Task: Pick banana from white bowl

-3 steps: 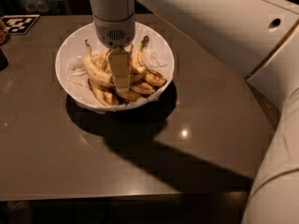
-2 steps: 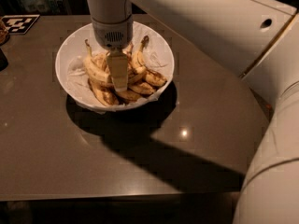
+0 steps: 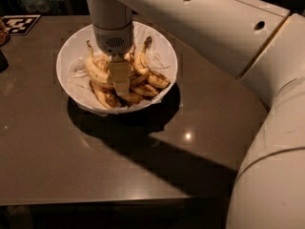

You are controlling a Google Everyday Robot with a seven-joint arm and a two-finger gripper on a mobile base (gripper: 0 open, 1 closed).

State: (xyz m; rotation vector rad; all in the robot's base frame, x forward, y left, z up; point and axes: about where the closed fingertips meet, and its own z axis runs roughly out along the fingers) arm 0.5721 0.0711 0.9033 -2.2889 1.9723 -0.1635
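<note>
The white bowl (image 3: 162, 56) stands on the dark table, lined with crumpled white paper and holding several speckled bananas. The banana (image 3: 96, 70), long, thick and curved with a dark-tipped stem pointing up, lies along the bowl's left side. Shorter, browner bananas (image 3: 151, 80) lie to the right and at the front. My gripper (image 3: 119, 78) reaches straight down from the pale wrist into the middle of the bowl, just right of the banana and among the fruit. Its tip hides part of the pile.
My large pale arm (image 3: 228, 37) crosses the upper right and fills the right edge. A black-and-white marker tag (image 3: 19, 23) lies at the table's far left, with a dark object (image 3: 2, 61) at the left edge. The table's front edge (image 3: 95, 199) runs along the bottom.
The gripper has sunk slightly lower into the bananas. The bowl and fruit have hardly shifted.
</note>
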